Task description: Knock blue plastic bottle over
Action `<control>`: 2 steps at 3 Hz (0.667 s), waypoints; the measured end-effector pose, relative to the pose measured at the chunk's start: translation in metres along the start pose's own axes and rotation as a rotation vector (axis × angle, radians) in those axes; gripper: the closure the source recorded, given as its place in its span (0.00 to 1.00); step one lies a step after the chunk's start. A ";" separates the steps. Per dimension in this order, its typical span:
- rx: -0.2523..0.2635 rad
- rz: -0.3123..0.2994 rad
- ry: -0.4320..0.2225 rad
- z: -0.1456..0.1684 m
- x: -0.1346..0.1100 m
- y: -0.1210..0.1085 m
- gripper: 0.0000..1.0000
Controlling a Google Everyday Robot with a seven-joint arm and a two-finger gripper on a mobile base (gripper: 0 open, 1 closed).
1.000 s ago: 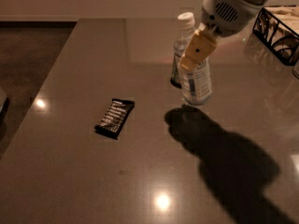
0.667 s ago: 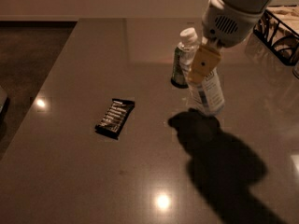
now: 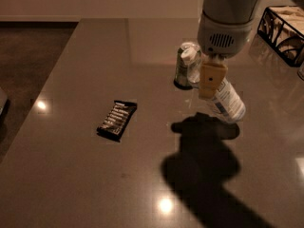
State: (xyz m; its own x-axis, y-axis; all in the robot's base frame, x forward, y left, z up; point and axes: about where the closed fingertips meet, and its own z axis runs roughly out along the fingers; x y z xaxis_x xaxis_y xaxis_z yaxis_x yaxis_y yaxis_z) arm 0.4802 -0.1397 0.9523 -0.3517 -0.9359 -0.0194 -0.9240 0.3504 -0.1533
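The blue plastic bottle [image 3: 228, 103] is clear with a pale blue-white label. It leans steeply on the grey table [image 3: 85, 175], with its white cap [image 3: 189, 56] up to the left and its base down to the right. My gripper [image 3: 211, 80] hangs from the arm at the top right, directly in front of the bottle's upper half and against it. A green drink can [image 3: 182, 72] stands upright just behind the bottle's cap.
A dark wrapped snack bar [image 3: 117, 120] lies on the table to the left of centre. A black wire basket [image 3: 284, 32] stands at the far right edge. The table's left edge runs diagonally, with dark floor beyond.
The bottle has gone from nearly upright to a steep lean, its base sliding down and to the right. My gripper has moved right and lower with it. The can and snack bar have not moved.
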 end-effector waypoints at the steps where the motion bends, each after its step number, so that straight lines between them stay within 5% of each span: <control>1: 0.006 -0.072 0.044 0.007 -0.003 -0.004 1.00; 2: -0.026 -0.148 0.058 0.022 -0.011 -0.005 1.00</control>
State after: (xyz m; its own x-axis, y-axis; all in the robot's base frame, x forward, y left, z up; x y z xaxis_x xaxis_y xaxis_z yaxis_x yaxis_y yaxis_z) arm 0.4920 -0.1324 0.9320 -0.2186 -0.9740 0.0590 -0.9698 0.2101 -0.1243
